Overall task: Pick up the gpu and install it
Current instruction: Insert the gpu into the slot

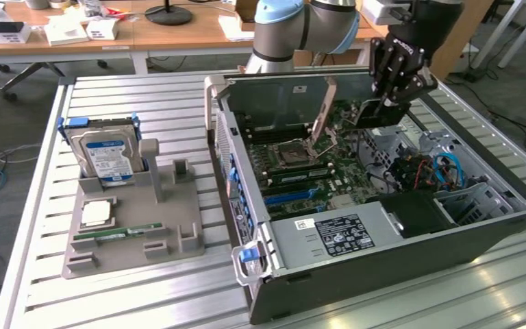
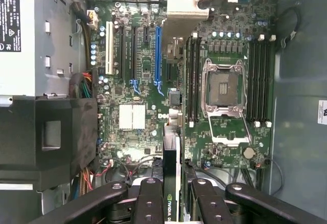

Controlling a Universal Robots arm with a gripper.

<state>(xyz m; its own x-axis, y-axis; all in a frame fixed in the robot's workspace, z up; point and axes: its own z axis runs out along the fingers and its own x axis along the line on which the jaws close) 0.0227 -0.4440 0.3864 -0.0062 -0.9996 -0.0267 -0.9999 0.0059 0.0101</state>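
Case lying open on the desk is exposing the motherboard below the fingers. Seating the gpu well is, I judge, depending on keeping its edge parallel with the long blue slot beyond the fingers and lowering it squarely. The fingers are standing partly closed, pinching the gpu edge-on between them, above the board.
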